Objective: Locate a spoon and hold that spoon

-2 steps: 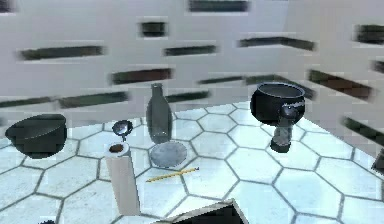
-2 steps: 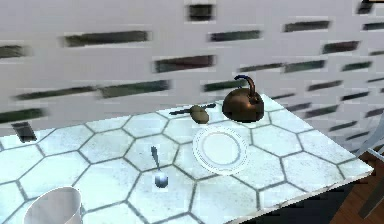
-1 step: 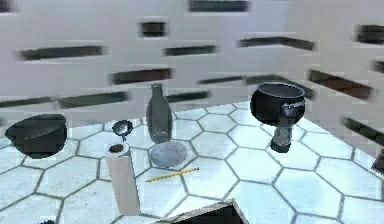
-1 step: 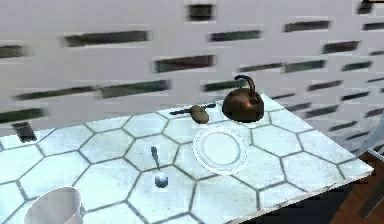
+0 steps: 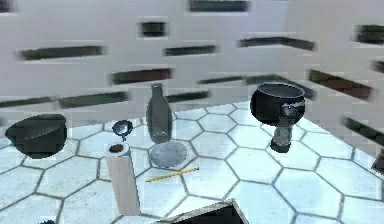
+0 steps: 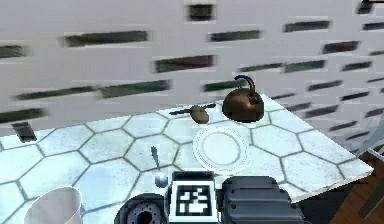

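A small grey spoon point(image 6: 158, 168) lies on the pale hexagon-tiled countertop point(image 6: 100, 150), its round end toward the view's bottom. Just below it a white marker square point(image 6: 196, 197) sits on the arm's dark bulk point(image 6: 255, 202). To the right of that square is the gripper's dark body point(image 6: 146, 211), at the bottom edge. The spoon lies on the counter right by the gripper, and I cannot tell whether the gripper holds anything.
Near the spoon are a white plate point(image 6: 219, 148), a brown kettle point(image 6: 241, 100), a brown lump point(image 6: 200, 114) and a white cup point(image 6: 55, 208). Ahead stand a glass bottle point(image 5: 158, 114), a paper roll point(image 5: 121, 176), a dark bowl point(image 5: 38, 134), a dark pot, a shaker and a grey lid point(image 5: 169, 153).
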